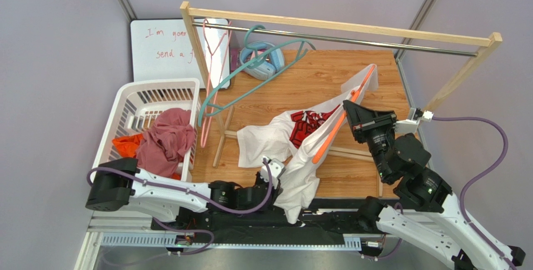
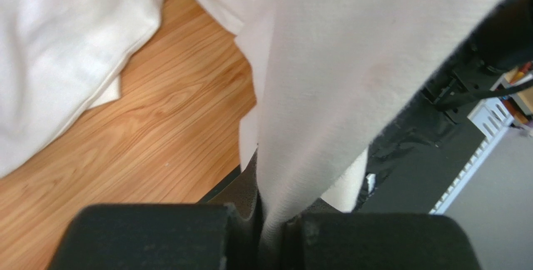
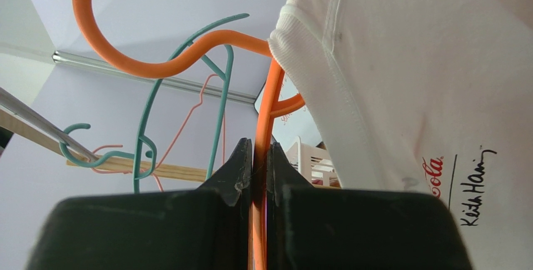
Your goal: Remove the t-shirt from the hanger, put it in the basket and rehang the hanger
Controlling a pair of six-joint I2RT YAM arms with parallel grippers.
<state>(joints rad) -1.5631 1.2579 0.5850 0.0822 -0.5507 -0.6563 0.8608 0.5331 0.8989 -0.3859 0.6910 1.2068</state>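
Note:
A white t-shirt (image 1: 281,139) with a red print hangs partly on an orange hanger (image 1: 335,129), tilted above the wooden table. My right gripper (image 1: 348,109) is shut on the hanger's orange bar (image 3: 270,104); the shirt collar (image 3: 313,39) sits over the hanger's shoulder. My left gripper (image 1: 278,171) is shut on a fold of the white t-shirt (image 2: 325,95) near the table's front edge, the cloth running up from between the jaws.
A wooden rack (image 1: 338,29) with a metal rail spans the back, holding a teal hanger (image 1: 250,76) and a pink hanger (image 1: 213,64). A white laundry basket (image 1: 134,104) with red clothes stands at the left. A whiteboard leans at the back left.

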